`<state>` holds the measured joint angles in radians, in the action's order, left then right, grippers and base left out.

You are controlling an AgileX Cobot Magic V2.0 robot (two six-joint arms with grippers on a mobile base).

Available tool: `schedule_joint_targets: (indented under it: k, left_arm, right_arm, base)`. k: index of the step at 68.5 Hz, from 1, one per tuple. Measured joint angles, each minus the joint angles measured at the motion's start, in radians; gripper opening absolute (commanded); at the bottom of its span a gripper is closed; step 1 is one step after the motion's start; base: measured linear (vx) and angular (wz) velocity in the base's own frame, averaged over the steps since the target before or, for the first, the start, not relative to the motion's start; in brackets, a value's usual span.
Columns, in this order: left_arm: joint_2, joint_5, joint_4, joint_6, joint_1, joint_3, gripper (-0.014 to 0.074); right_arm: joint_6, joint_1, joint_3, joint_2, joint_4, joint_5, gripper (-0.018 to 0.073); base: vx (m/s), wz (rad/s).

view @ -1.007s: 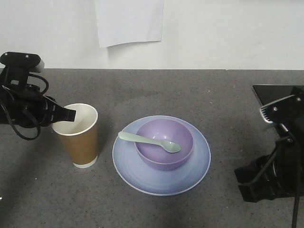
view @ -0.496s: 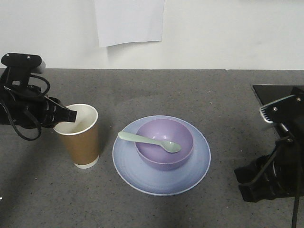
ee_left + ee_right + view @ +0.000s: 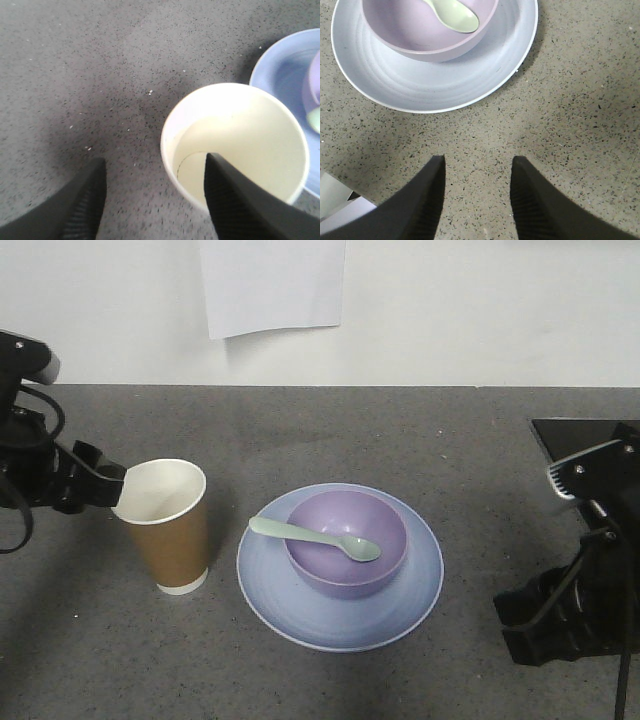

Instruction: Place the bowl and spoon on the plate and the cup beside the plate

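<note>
Front view: a white paper sheet [image 3: 272, 285] hangs on the wall above the speckled grey tabletop [image 3: 400, 430]. The tall brown paper cup [image 3: 165, 525] with white rim stands upright just left of the round pale blue plate [image 3: 340, 625], apart from it. The matte lavender bowl [image 3: 346, 543] sits on the plate; the pale mint-green plastic spoon [image 3: 315, 538] lies across the bowl, handle out over its left rim. The left gripper [image 3: 95, 483] is beside the cup's rim; the right gripper [image 3: 575, 475] is well right of the plate.

Left wrist view: black fingers [image 3: 82, 205] spread apart, one over the cup's [image 3: 235, 142] white inside, one over bare table. Nothing clamped.

Right wrist view: fingers [image 3: 427, 200] apart over bare table, near the plate [image 3: 435, 85] edge. Bowl [image 3: 427, 30] holds the spoon's [image 3: 452, 15] scoop.
</note>
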<state>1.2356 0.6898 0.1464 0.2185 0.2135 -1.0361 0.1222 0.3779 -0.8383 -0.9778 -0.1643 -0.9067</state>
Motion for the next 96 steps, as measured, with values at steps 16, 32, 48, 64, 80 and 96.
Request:
schedule_joint_targets:
  k: [16,32,48,64,80,96]
  left_arm:
    - [-0.094,0.112,-0.042,-0.003,0.014,0.0,0.0421]
    - [-0.146,0.165,-0.106,-0.052,0.13,0.0,0.0388]
    - [-0.219,0.172,-0.189,-0.171,0.161,0.074,0.0368]
    - [-0.356,0.053,-0.132,-0.185,0.162,0.234,0.0368]
    - [-0.399,0.0,-0.123,-0.185,0.162,0.281,0.0368]
    - [-0.399,-0.004,-0.123,-0.185,0.162,0.281,0.0368]
  right_arm:
    - [0.0,0.0,0.0,0.0,0.0,0.0,0.0302]
    - [0.0,0.0,0.0,0.0,0.0,0.0,0.0302]
    - [0.0,0.0,0.0,0.0,0.0,0.0,0.0302]
    - [0.0,0.0,0.0,0.0,0.0,0.0,0.0302]
    - [0.0,0.0,0.0,0.0,0.0,0.0,0.0302]
    - [0.0,0.0,0.0,0.0,0.0,0.0,0.0302]
  base:
    - [0.0,0.0]
    - [0.0,0.0]
    - [0.0,0.0]
    - [0.0,0.0]
    - [0.0,0.0]
    - [0.0,0.0]
